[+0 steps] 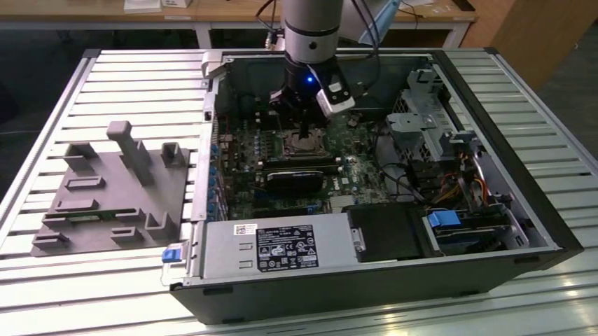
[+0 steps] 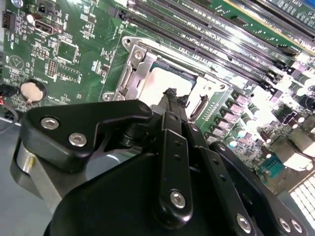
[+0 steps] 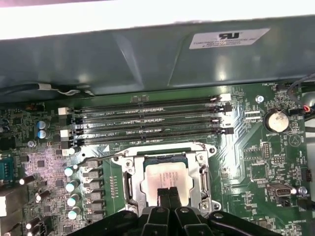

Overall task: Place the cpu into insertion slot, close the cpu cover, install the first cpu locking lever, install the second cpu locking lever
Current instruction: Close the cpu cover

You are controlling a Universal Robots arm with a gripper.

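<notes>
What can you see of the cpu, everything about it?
The cpu is a flat square chip with a dull silver-grey metal top that catches some glare. It lies level in the insertion slot on the green board, beside the long memory slots. The cpu cover seems to lie down around its edges, its window leaving the top bare. The shut tool stands over one edge; contact cannot be told.

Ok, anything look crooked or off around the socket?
Nothing stands out. The cpu sits square in the cpu cover window, the cover looks flat, and the gripper, jaws together, is just over it.
</notes>
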